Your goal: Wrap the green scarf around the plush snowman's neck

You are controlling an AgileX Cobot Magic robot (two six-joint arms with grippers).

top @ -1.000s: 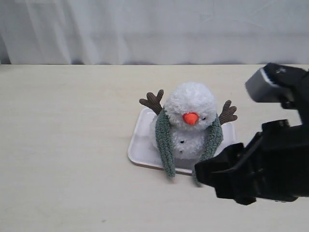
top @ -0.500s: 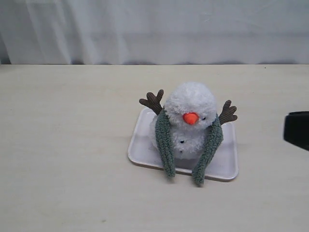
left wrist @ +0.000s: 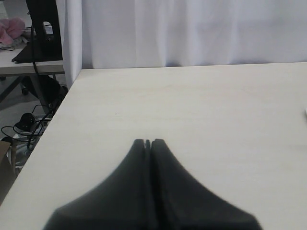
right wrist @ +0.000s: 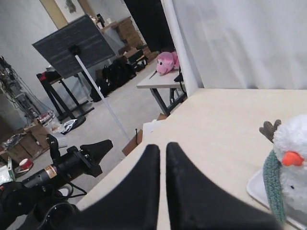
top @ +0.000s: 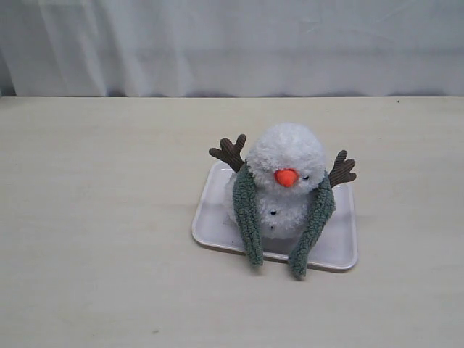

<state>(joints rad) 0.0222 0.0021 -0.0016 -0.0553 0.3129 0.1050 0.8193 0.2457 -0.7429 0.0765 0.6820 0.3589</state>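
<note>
Scarf (top: 248, 214), fuzzy grey-green, drapes the fluffy snowman (top: 290, 154) on a smooth tray (top: 341, 250) (left fingers (left wrist: 136, 177), right fingers (right wrist: 146, 184): closed, empty).

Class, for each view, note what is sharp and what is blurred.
Exterior view: plush snowman sharp under soft, even light. Left wrist view: left gripper a dark blur, table sharper. Right wrist view: right gripper blurred, dark board clearer.
</note>
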